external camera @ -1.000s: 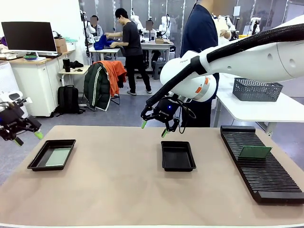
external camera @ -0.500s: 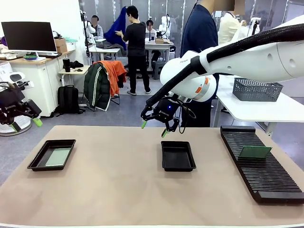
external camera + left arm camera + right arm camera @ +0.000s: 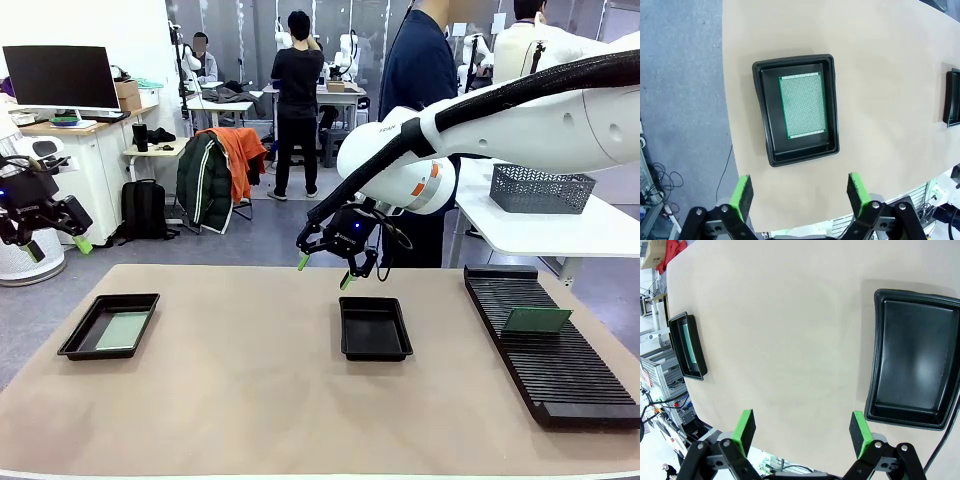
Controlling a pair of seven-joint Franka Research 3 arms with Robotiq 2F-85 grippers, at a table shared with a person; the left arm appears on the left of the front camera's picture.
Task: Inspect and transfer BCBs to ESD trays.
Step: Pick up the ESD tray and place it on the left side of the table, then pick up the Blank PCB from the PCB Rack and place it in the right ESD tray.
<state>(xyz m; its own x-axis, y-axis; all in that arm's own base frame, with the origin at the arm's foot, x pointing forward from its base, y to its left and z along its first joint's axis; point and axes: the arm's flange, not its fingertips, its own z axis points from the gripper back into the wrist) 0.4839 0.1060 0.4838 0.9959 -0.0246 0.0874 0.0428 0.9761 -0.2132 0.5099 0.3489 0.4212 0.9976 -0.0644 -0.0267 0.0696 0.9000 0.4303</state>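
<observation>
Left gripper point(image 3: 58, 247): raised beyond the table's nine o'clock edge. Its jaws are spread wide and it carries nothing. From that height its wrist camera looks straight down on the filled tray, which suits a check of the placement.
Right gripper point(image 3: 323, 271): hangs over the table just to the twelve o'clock side of the middle tray. Its fingers are fully apart and empty.
Left ESD tray point(image 3: 75, 345): at nine o'clock on the table, with one pale-green BCB point(image 3: 121, 331) lying flat inside its rim.
Middle ESD tray point(image 3: 375, 355): near the table's centre and bare, probably waiting for the next board.
Slotted rack point(image 3: 550, 380): long and black, at three o'clock. A second BCB point(image 3: 537, 320) rests on it, slightly tilted, towards its far end.
Step, as judged: one board is placed, and the rack board is probably next.
</observation>
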